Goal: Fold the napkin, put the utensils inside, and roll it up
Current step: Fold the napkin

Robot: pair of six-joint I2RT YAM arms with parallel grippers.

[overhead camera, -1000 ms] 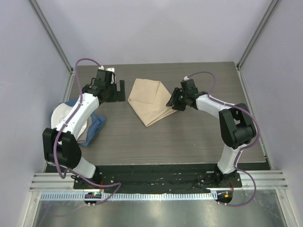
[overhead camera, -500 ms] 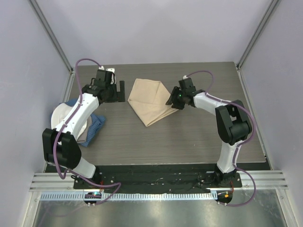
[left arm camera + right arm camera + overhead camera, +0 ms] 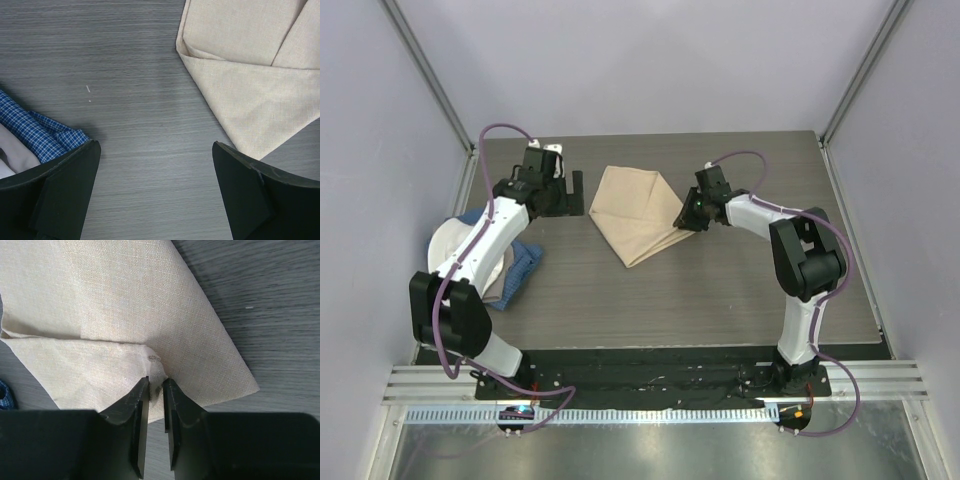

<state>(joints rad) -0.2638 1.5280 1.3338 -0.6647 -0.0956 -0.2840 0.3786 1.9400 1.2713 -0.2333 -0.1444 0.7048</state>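
**Count.** One plain beige-tan napkin of soft cloth. One smaller blue-and-white checked cloth. Two arms and two end effectors. One dark grey wood-grain bench.

**Napkin, position.** It lies folded at mid-bench, toward the far side, between the two end effectors.

**Napkin, orientation.** From above the outline is kite-like, with the broad end to the far side and the narrow point toward the near edge. The long axis runs far to near, leaning slightly. Overlapping flaps and fold lines show in both wrist views.

**Right end effector**. It sits at the napkin's right corner. The fingers are drawn almost together and pinch a small raised pucker of cloth at a fold edge.

**Left end effector**. The fingers are spread wide with only bare bench between them, just left of the napkin. The napkin's narrow point lies close beside one finger, apart from it.

**Hidden or unclear.**
- The checked cloth at the bench's left side is partly under the left arm from above, and a finger cuts it off in the left wrist view.
- A pale rounded object lies on top of that cloth, partly covered by the arm. I cannot tell what it is.
- In the right wrist view the end effector body blocks the napkin's nearest edge.
- The number of layers in the napkin cannot be counted.
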